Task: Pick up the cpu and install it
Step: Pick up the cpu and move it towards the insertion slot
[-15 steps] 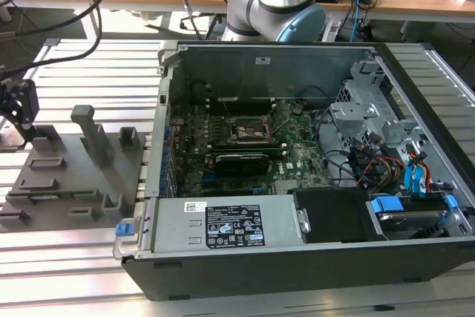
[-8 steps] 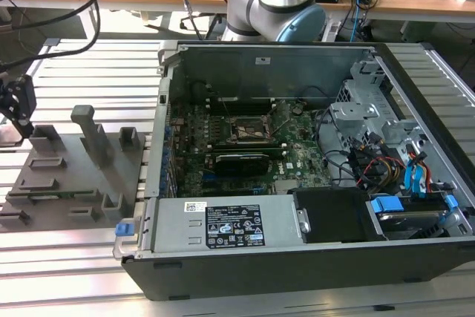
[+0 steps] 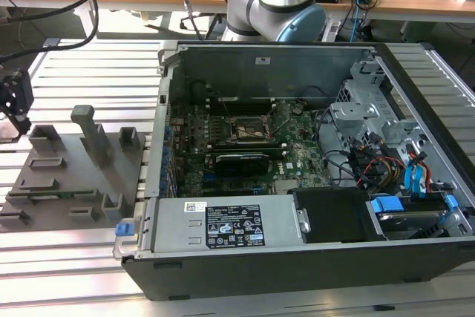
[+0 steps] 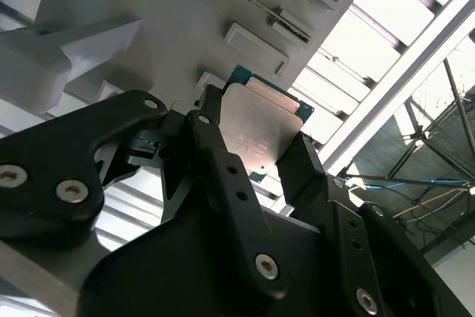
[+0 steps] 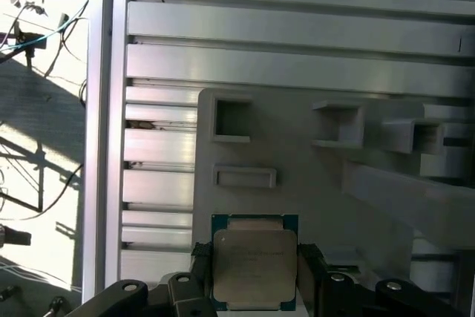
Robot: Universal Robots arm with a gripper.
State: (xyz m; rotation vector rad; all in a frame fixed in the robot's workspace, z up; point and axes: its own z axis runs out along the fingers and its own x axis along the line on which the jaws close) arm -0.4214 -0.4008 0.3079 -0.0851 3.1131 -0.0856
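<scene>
The cpu [image 5: 254, 263] is gripped at two edges by the clenched claw [image 5: 254, 255] — at the grey fixture plate [image 5: 297, 150], on the exterior view's left.

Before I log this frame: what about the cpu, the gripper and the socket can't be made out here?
1. One edge of the cpu: first wrist view, cut off by the picture's border.
2. Contacts of the socket: exterior view, too small.
3. The gripper's load in the exterior view: too small, cut by that view's left edge.
</scene>
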